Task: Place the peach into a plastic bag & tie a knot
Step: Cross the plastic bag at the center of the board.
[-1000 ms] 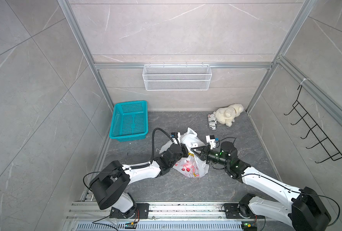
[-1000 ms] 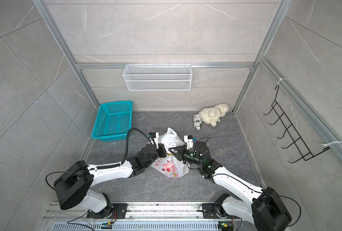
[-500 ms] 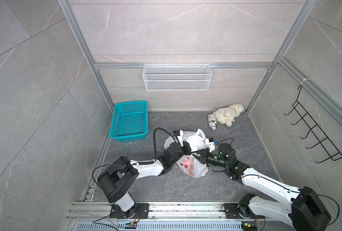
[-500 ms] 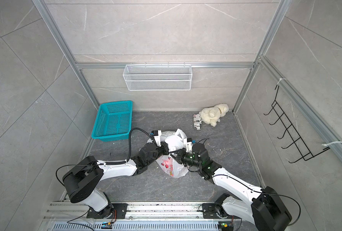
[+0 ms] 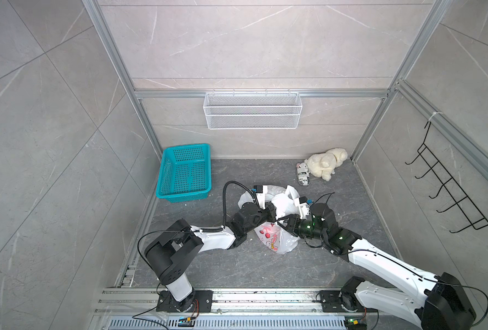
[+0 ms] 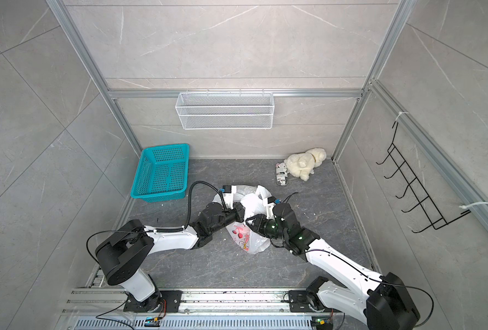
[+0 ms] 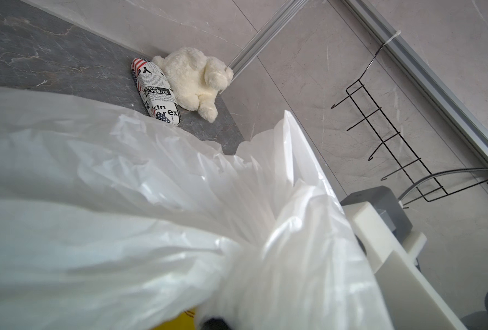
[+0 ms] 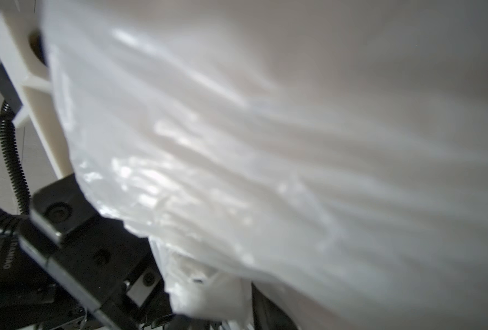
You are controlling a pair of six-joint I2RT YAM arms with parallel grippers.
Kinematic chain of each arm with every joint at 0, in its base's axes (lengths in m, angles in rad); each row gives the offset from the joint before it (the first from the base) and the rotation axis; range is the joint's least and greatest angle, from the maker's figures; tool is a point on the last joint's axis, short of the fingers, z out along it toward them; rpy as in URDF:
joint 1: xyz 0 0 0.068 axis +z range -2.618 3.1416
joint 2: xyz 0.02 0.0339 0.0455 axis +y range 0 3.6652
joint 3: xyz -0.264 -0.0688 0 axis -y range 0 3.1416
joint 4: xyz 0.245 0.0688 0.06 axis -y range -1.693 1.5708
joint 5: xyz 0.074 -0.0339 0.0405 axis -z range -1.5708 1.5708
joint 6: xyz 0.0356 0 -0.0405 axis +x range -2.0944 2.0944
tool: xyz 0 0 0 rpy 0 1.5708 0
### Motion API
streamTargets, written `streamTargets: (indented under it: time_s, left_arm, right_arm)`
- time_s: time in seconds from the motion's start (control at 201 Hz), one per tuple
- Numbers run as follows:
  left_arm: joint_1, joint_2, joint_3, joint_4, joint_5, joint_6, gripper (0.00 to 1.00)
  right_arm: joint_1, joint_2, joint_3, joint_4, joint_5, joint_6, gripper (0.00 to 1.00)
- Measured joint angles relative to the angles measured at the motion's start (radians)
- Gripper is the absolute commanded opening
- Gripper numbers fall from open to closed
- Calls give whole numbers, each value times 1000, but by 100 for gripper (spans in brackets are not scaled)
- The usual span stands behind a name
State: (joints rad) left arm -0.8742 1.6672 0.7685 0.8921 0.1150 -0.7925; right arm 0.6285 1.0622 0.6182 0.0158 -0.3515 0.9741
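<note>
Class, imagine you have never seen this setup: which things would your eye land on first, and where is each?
First the white plastic bag with its cartoon print, mid-floor, where the left gripper and right gripper meet at its bunched top. Then the teal basket at the back left and the cream plush toy in the back right corner.

Counted on the table (image 5: pixel 208 265): one plastic bag (image 5: pixel 287 243), one teal basket (image 5: pixel 185 171), one cream plush toy (image 5: pixel 325 165), one newsprint-patterned case (image 5: pixel 302 173). Wall-mounted: one white wire basket (image 5: pixel 252 114) and one black rack (image 5: pixel 454 188) bearing five hooks. Robot arms: two, one left arm (image 5: pixel 214 238) and one right arm (image 5: pixel 379 257).
</note>
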Motion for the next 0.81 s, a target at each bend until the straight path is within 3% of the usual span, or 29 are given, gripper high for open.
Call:
streamTargets:
  time_s: [0.129, 0.403, 0.448, 0.732, 0.806]
  left_arm:
    - [3, -1, 0, 0, 24, 19, 6]
    - [4, -6, 0, -2, 44, 43, 7]
    - [4, -6, 0, -2, 47, 45, 7]
    - [4, -6, 10, -10, 76, 47, 10]
    - [4, -5, 15, -10, 79, 44, 10]
  right_arm:
    - [0, -64, 14, -90, 47, -63, 50]
    - [0, -163, 55, -217, 105, -143, 51]
    - [0, -174, 56, -234, 112, -153, 47]
    - [0, -182, 77, -278, 113, -150, 0]
    - [0, -183, 79, -273, 99, -139, 0]
